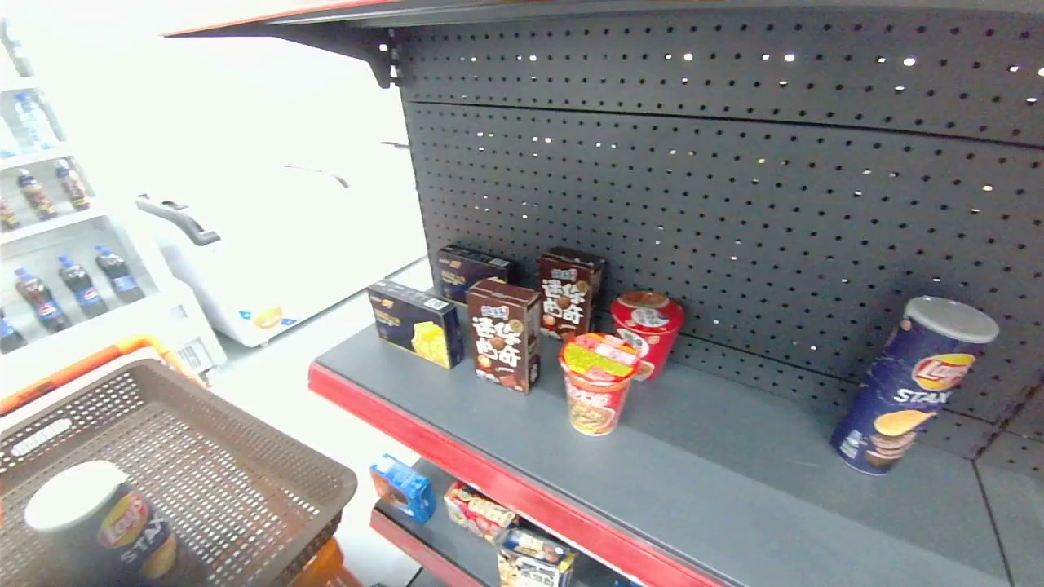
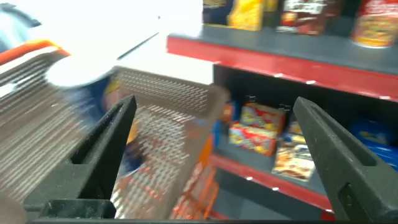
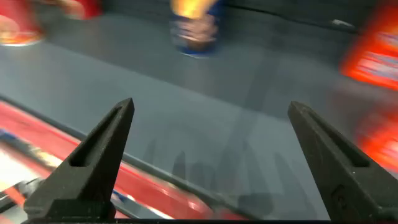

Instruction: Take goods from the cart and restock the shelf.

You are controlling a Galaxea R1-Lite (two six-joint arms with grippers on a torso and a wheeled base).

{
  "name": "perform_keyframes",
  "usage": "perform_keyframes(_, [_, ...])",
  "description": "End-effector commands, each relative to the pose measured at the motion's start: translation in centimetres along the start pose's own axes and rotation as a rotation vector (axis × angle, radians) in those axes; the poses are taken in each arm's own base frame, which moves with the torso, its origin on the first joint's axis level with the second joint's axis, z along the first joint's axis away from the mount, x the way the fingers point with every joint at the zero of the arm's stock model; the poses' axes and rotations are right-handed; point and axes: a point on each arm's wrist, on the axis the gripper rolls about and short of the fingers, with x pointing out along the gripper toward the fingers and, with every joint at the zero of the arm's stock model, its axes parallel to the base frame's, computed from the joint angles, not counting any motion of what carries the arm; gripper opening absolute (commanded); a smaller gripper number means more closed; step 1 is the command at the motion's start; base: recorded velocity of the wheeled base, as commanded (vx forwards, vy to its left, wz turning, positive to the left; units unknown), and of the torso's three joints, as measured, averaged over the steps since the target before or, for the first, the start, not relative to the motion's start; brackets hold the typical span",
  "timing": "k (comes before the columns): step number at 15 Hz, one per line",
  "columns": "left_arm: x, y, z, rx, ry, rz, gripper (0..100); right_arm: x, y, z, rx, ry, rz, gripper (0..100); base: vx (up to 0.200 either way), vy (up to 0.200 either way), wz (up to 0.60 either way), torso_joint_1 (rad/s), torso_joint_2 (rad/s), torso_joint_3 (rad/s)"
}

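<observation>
Here, in the cart's brown perforated plastic basket [image 1: 261, 428]: one cylindrical chip can [image 1: 106, 522], white-lidded. Left pincer [image 2: 214, 155] by the basket, spread wide, empty. On the flat grey shelf [image 1: 734, 481] with red front edge: second chip can [image 1: 905, 383] at far right, two tapered noodle cups [image 1: 599, 383], rectangular cardboard boxes [image 1: 506, 334]. Broad bare stretch between cups and can. Right pincer [image 3: 211, 155] wide apart over bare shelf.
</observation>
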Motion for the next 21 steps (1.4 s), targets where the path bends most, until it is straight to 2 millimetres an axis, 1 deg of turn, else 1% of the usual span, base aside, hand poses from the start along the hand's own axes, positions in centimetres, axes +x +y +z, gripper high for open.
perform_keyframes(1, [0.0,0.0,0.0,0.001,0.002,-0.002,100,0.0,0.0,0.0,0.0,0.002,0.0,100,0.0,0.0,0.6,-0.002,0.0,0.002])
perform_keyframes(6, [0.0,0.0,0.0,0.001,0.0,0.006,100,0.0,0.0,0.0,0.001,0.002,0.0,100,0.0,0.0,0.6,0.002,0.0,0.003])
perform_keyframes(7, [-0.3,0.0,1.2,0.022,-0.044,0.017,100,0.0,0.0,0.0,0.003,0.002,0.0,100,0.0,0.0,0.6,0.007,0.01,0.002])
perform_keyframes(8, [-0.9,0.1,3.7,0.058,-0.097,0.019,100,0.0,0.0,0.0,0.003,0.002,0.002,100,0.0,0.0,0.0,0.0,0.0,0.0])
perform_keyframes(9, [-0.8,0.2,7.8,0.08,-0.071,0.014,100,0.0,0.0,0.0,0.003,0.002,0.002,100,0.0,0.0,0.0,0.0,0.0,0.0])
perform_keyframes(10, [1.0,0.4,15.4,0.081,-0.016,0.016,100,0.0,0.0,0.0,0.004,0.002,0.002,100,0.0,0.0,0.0,0.0,0.0,0.0])
perform_keyframes(11, [3.7,0.6,18.9,0.082,0.061,0.011,100,0.0,0.0,0.0,0.004,0.002,0.0,100,0.0,0.0,0.0,0.0,0.0,0.0])
perform_keyframes(12, [5.9,0.6,20.1,0.084,0.135,0.013,100,0.0,0.0,0.0,0.004,0.002,0.002,100,0.0,0.0,0.0,0.0,0.0,0.0])
perform_keyframes(13, [7.8,0.7,20.1,0.081,0.217,0.004,100,0.0,0.0,0.0,0.004,0.002,0.003,100,0.0,0.0,0.0,0.0,0.0,0.0])
perform_keyframes(14, [9.4,0.7,19.4,0.081,0.282,0.001,100,0.0,0.0,0.0,0.004,0.002,0.0,100,0.0,0.0,0.0,0.0,0.0,0.0])
perform_keyframes(15, [10.5,0.7,18.8,0.071,0.33,-0.011,100,0.0,0.0,0.0,0.003,0.002,0.002,100,0.0,0.0,0.0,0.0,0.0,0.0])
perform_keyframes(17, [13.3,0.7,16.9,0.043,0.459,-0.097,100,0.0,0.0,0.0,0.004,0.002,0.002,100,0.0,0.0,0.0,0.0,0.0,0.0])
perform_keyframes(18, [14.7,0.8,15.7,0.024,0.506,-0.156,100,0.0,0.0,0.0,0.003,0.0,0.002,100,0.0,0.0,0.0,0.0,0.0,0.0])
perform_keyframes(19, [15.9,0.8,14.6,0.017,0.529,-0.181,100,0.0,0.0,0.0,0.003,0.002,0.002,100,0.0,0.0,0.0,0.0,0.0,0.0])
perform_keyframes(20, [17.0,0.9,12.9,0.009,0.544,-0.189,100,0.0,0.0,0.0,0.004,0.002,0.003,100,0.0,0.0,0.0,0.0,0.0,0.0])
perform_keyframes(21, [18.4,0.9,10.3,0.008,0.554,-0.198,100,0.0,0.0,0.0,0.004,0.002,0.002,100,0.0,0.0,0.0,0.0,0.0,0.0])
